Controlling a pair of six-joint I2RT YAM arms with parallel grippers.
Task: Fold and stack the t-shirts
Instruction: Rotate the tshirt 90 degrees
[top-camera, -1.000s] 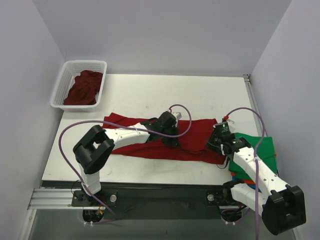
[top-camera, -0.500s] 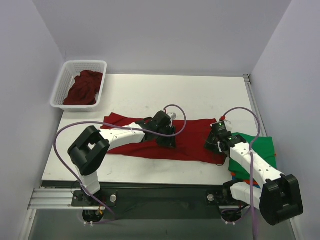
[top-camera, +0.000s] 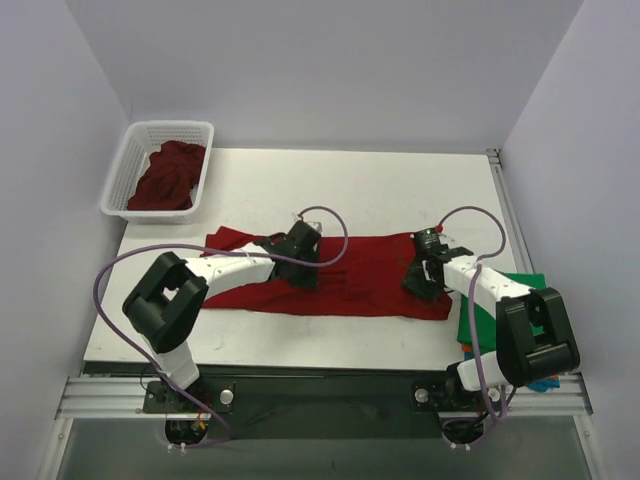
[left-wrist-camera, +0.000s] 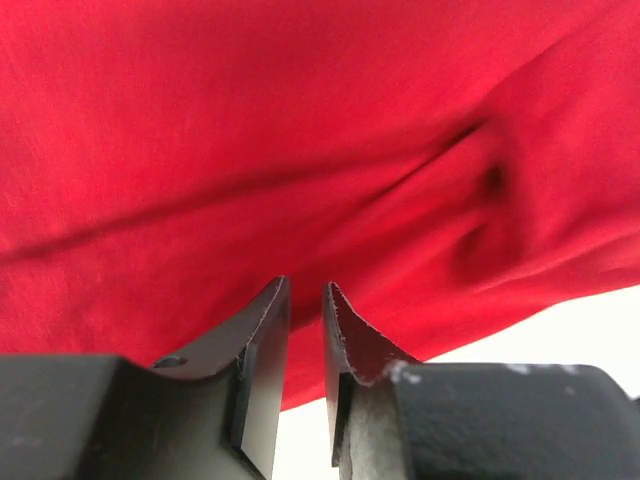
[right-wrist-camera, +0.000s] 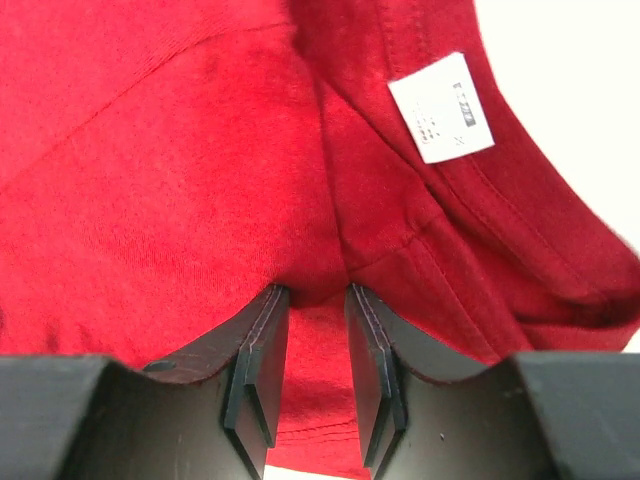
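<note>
Top view: a red t-shirt (top-camera: 350, 285) lies spread lengthwise across the near half of the table (top-camera: 400, 190), between the two arms. The left gripper (top-camera: 306, 278) is low over its left-centre part; the right gripper (top-camera: 418, 284) is at its right end. A green t-shirt (top-camera: 522, 288) lies at the table's right edge, partly hidden by the right arm. The white basket (top-camera: 128, 150) at the far left corner holds a bundled dark red t-shirt (top-camera: 165, 175). Left wrist view: the left gripper (left-wrist-camera: 305, 292) hangs just above the red t-shirt (left-wrist-camera: 300, 130), jaws a narrow slit apart, no cloth seen between them. Right wrist view: the right gripper (right-wrist-camera: 315, 292) has its jaws part open on the red t-shirt (right-wrist-camera: 150, 180), with a white label (right-wrist-camera: 440, 108) just beyond them.
</note>
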